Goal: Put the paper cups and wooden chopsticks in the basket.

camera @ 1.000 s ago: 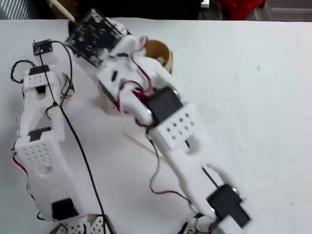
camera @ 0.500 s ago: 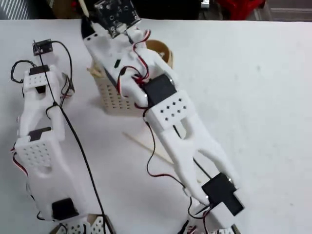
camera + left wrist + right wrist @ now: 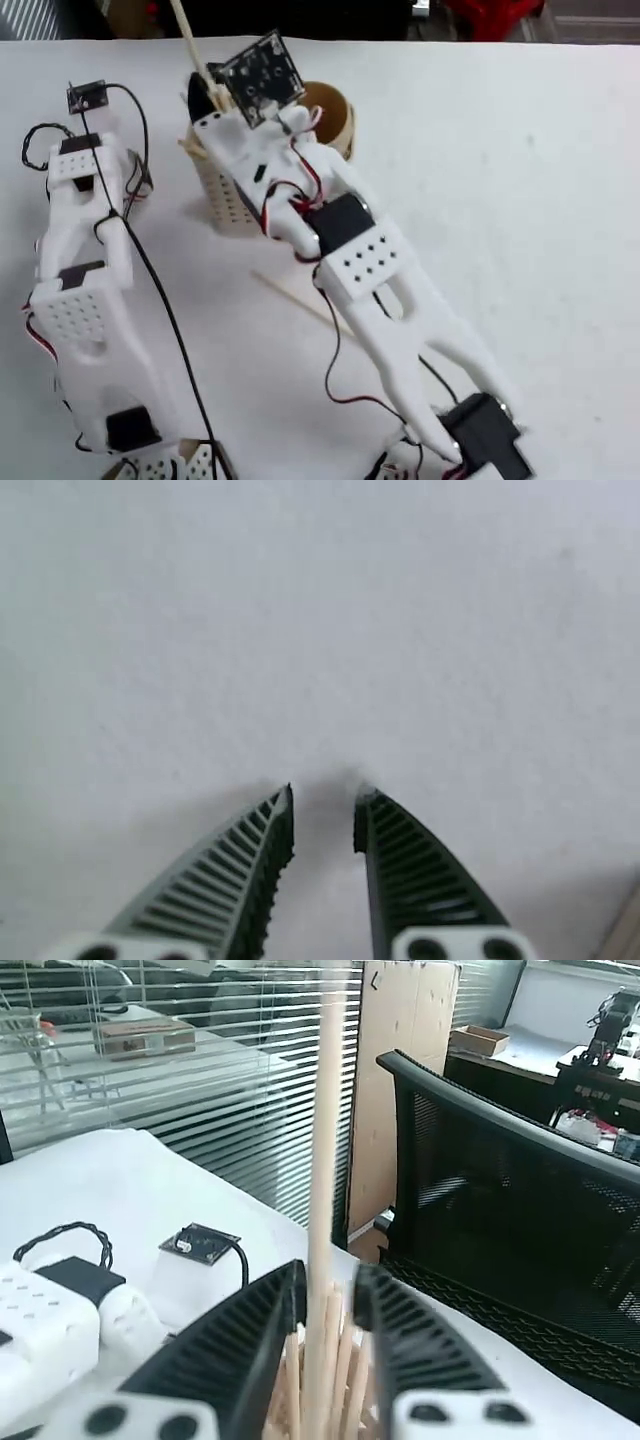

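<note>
over basket (image 3: pixel 228 205), chopstick (image 3: pixel 325 1110) near-upright (in right pincer (image 3: pixel 327 1282))

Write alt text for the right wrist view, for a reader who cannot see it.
The right pincer grips a wooden chopstick that juts straight out past its jaws, with more chopsticks bunched close beside it. Behind are a white table, window blinds and a black mesh chair.

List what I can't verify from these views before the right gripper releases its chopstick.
High view: basket's inside, covered by the right arm.
High view: whether the paper cup sits inside or behind the basket; the arm overlaps it.
High view: table chopstick's one end, under the arm.
</note>
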`<move>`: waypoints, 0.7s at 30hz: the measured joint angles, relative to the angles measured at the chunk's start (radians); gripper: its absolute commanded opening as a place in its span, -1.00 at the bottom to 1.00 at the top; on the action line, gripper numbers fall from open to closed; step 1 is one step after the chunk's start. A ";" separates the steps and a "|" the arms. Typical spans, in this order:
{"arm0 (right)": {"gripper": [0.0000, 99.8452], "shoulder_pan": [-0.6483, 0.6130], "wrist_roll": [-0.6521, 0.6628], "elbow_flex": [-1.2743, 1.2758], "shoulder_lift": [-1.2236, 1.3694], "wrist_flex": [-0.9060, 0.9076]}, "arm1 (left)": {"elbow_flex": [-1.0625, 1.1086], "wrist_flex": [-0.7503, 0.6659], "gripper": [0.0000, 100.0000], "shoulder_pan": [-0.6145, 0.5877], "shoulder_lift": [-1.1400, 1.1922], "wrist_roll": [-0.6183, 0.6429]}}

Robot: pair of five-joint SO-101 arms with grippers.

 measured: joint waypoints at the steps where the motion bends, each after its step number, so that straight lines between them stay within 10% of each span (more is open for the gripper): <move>1: -0.74 0.000 0.003 0.011 -0.015 0.000 | 0.000 0.000 -0.76 0.000 0.000 0.000; 12: -0.87 0.000 0.023 0.044 -0.336 0.422 | 0.000 0.000 -0.76 0.000 0.000 0.000; 21: -0.75 -0.071 0.391 0.201 -0.385 0.918 | 0.000 0.000 -0.76 0.000 0.000 0.000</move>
